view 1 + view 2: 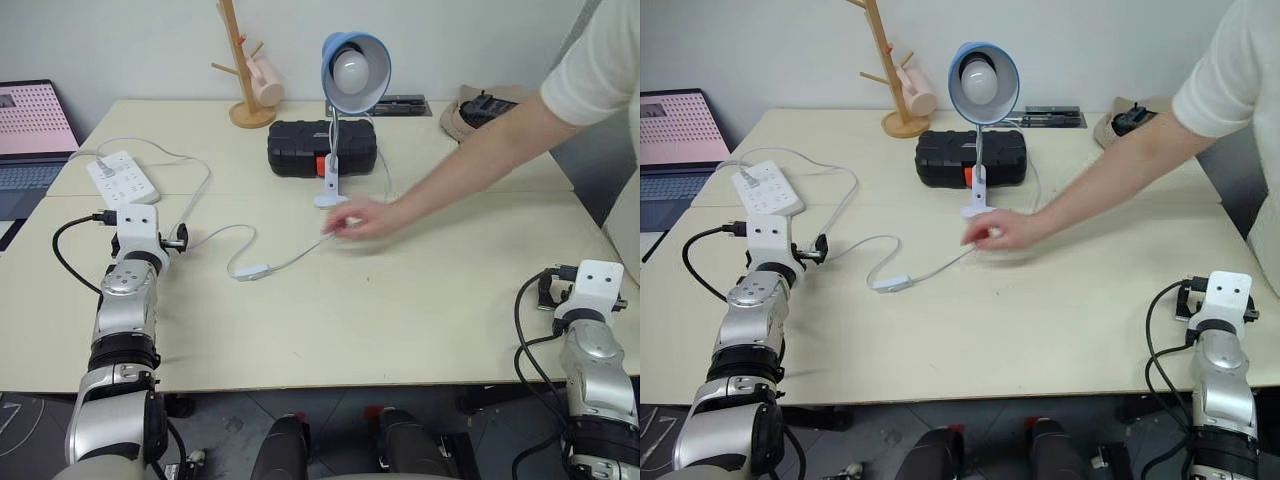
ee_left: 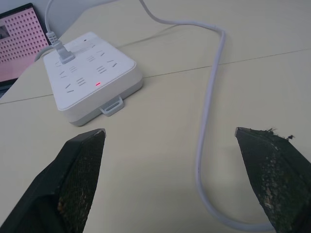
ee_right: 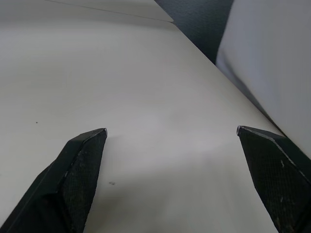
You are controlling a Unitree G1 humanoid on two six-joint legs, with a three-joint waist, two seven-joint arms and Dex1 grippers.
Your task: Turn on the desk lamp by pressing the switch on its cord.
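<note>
- Desk lamp (image 1: 354, 70): stands toward the far middle of the bench (image 1: 400, 300), its light-blue shade facing the camera, the white bulb apparently unlit; its small white base sits just in front of a black case (image 1: 322, 146). It looks light and top-heavy, so a tug on the cable would probably tip or drag it.
- Cord (image 1: 215, 236): thin, white and limp, it curves from the lamp's base across the bench toward the left side. It should yield and slide under any sideways push.
- Switch (image 1: 250, 271): a small white oblong lying flat on the bench, on the cord, nearer the left arm than the right. It appears to be smooth, hard plastic, light enough to skate away; best pressed straight down from above, one fingertip on its middle, not gripped.
- Left tool (image 2: 177, 182): jaws wide apart, holding nothing, aimed at the power strip (image 2: 92, 77) and its thicker cable (image 2: 209, 121), to the left of the switch.
- Right tool (image 3: 172, 179): jaws equally wide, empty, over bare bench near the right edge, well apart from the switch.
- A person's hand (image 1: 362, 217) rests on the cord near the lamp's base.
</note>
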